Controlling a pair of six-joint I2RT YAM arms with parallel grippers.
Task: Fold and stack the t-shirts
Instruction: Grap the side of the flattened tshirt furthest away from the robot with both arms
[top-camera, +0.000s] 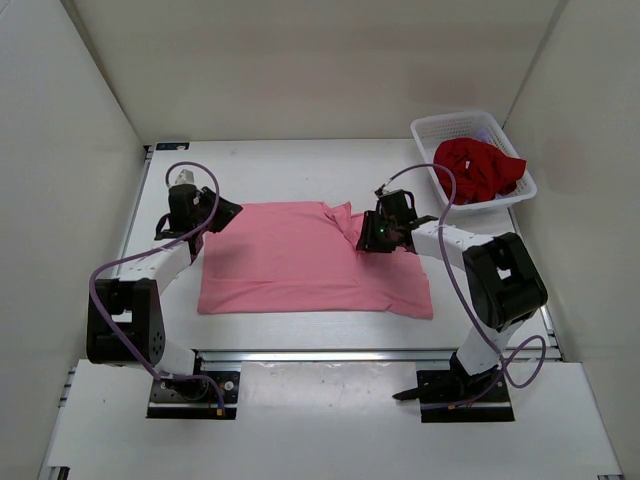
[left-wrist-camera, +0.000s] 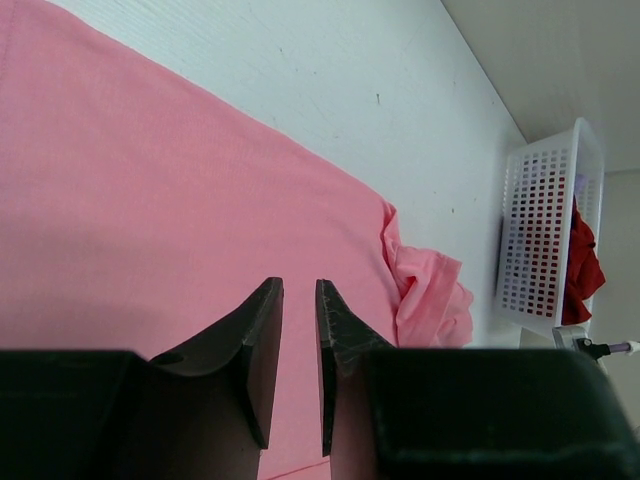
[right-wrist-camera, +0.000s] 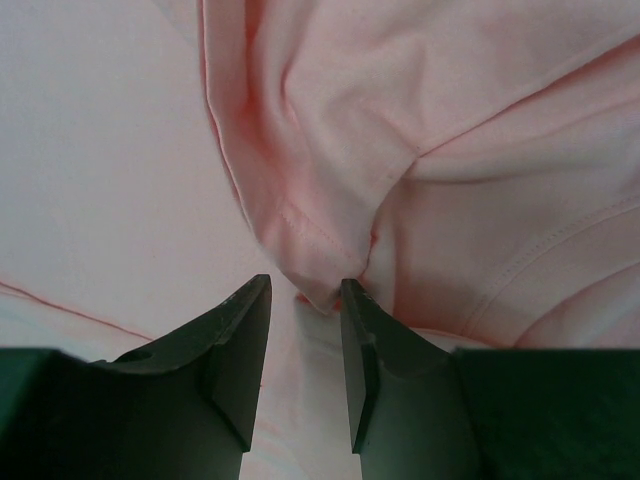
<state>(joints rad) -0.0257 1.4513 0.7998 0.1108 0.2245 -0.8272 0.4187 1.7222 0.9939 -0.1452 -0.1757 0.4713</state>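
Pink shirt (top-camera: 300, 265), top view: spread on the bench (top-camera: 280, 165), mostly flat and not folded. Its sleeve (top-camera: 345, 215) is bunched at the far-right part.
Left tool (top-camera: 225, 212), top view: over the shirt's far-left corner.
Right tool (top-camera: 372, 238), top view: down on the bunched sleeve.
Dark red shirt (top-camera: 478, 168), top view: heaped in the white basket (top-camera: 425, 130) at far right, well apart from the pink shirt.
Left tool (left-wrist-camera: 298, 290), left wrist view: jaws nearly together, only a thin slit between them with pink cloth behind. No cloth is pinched.
Risk, left: if nothing is caught, a lift raises no corner and the fold goes lopsided.
Right tool (right-wrist-camera: 305, 290), right wrist view: jaws apart, with the tip of a stitched sleeve fold (right-wrist-camera: 320, 250) between the tips, not visibly pressed.
Risk, right: only the fold's tip is in reach. Closing here could take 1 layer or slide off the hem, so the sleeve drops mid-move.
Risk, both: 2 arms pulling unevenly could drag the whole shirt across the smooth bench instead of folding it, or deepen the wrinkles at the bunch.
Stage, judged: early; 1 shirt laid out, 0 folded.
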